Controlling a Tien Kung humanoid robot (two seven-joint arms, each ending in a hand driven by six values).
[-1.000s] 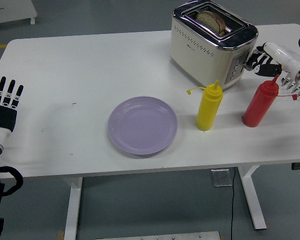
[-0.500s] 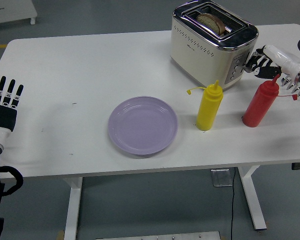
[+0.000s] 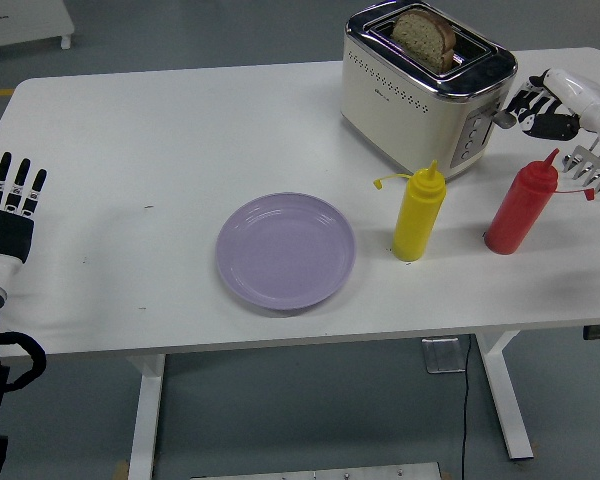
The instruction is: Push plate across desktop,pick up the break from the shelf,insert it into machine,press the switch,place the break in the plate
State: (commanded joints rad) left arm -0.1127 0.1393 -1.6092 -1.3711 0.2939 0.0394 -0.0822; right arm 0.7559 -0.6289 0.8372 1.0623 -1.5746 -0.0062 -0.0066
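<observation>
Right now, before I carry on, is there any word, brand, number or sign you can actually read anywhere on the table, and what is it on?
Cream and chrome toaster: a small dark mark on its long side, too small to read.
Toaster's end panel, by the right hand: small round controls, no legible markings.
Yellow squeeze bottle: no label visible.
Red squeeze bottle: no label visible.
Lilac round plate: plain.

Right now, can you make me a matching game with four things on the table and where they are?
Things:
1. bread
2. plate
3. yellow bottle
4. red bottle

Places:
A. middle of the table, with nothing on it
B. sticking up out of the toaster
C. nearest the right hand
D. between the plate and the red bottle

Pairs: 1-B, 2-A, 3-D, 4-C
</observation>
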